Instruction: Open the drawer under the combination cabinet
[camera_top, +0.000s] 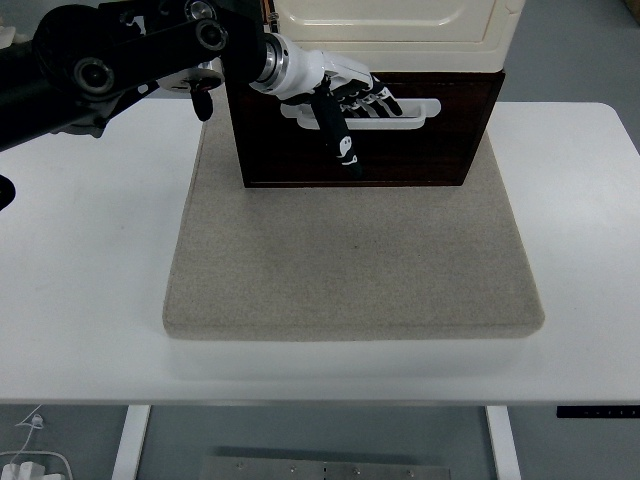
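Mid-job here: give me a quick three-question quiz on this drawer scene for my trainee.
1. True or false: the left robot hand has its fingers on the white handle of the dark brown drawer.
2. What lies under the cabinet? A) grey mat B) metal tray C) cardboard
3. Fill in: the cabinet's upper part is ___ coloured.

Key: 1 true; 2 A, the grey mat; 3 cream.
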